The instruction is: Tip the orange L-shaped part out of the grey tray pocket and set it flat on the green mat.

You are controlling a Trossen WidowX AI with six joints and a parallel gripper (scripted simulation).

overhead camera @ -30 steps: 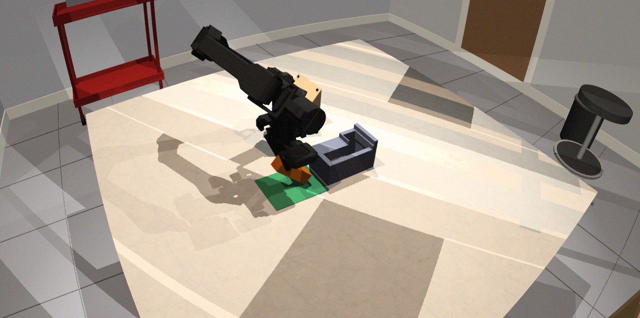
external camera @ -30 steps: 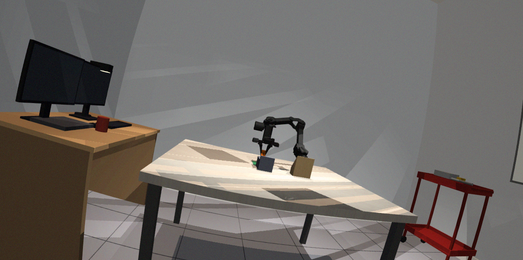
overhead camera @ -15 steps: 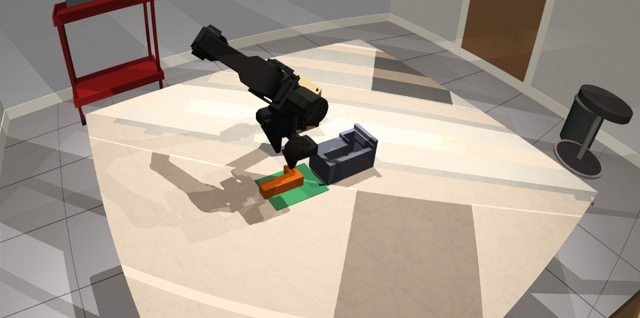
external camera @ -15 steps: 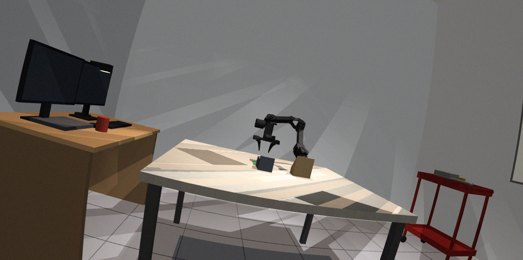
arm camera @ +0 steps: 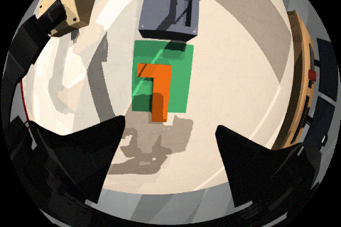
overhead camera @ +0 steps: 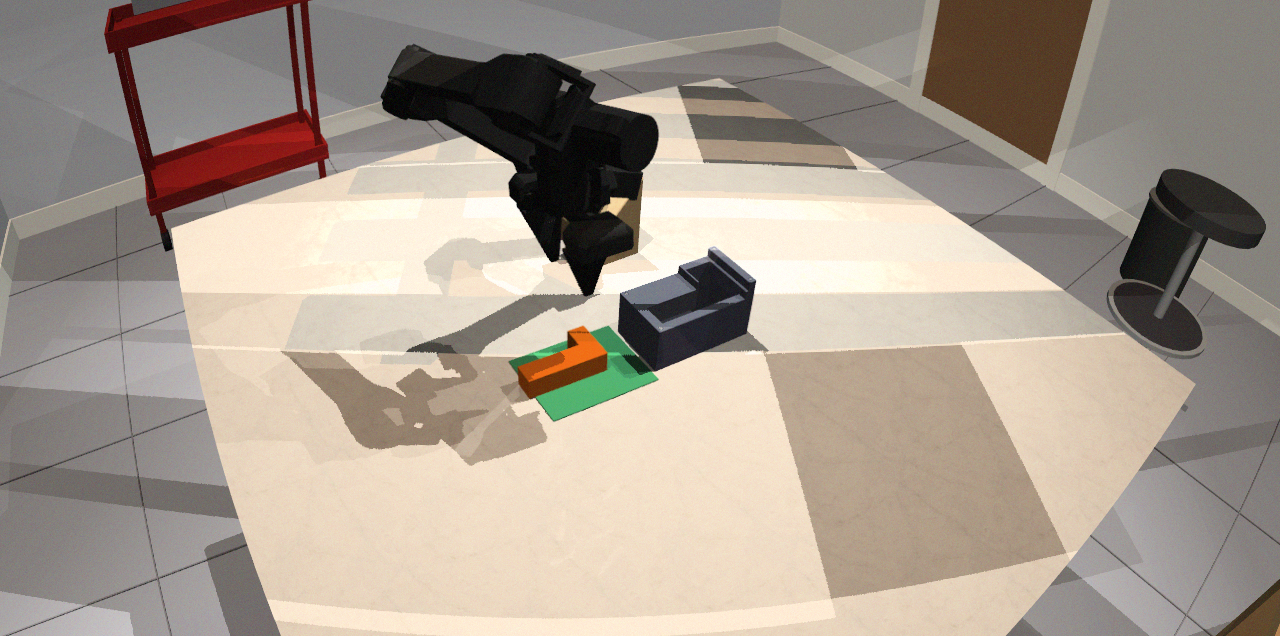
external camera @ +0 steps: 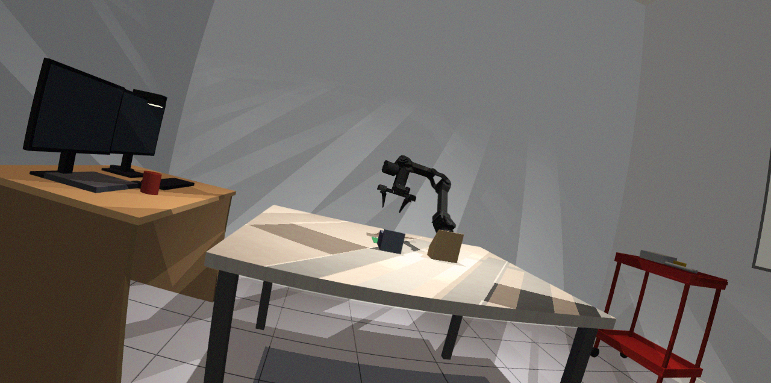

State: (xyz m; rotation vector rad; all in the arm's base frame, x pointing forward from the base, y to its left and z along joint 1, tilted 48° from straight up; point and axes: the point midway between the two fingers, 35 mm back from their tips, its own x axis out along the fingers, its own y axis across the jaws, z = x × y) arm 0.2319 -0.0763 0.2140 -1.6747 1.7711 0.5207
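Note:
The orange L-shaped part lies flat on the green mat. Its L-shaped end is toward the tray, and its straight end sticks out a little past the mat's far edge from the tray. The grey tray stands beside the mat with its pocket empty. My gripper is open and empty, raised above the table. In the wrist view its fingers are wide apart, either side of the part's straight end and well clear of it.
A tan block stands on the table near the arm's base. A desk with monitors and a red cup, a red cart and a stool stand away from the table.

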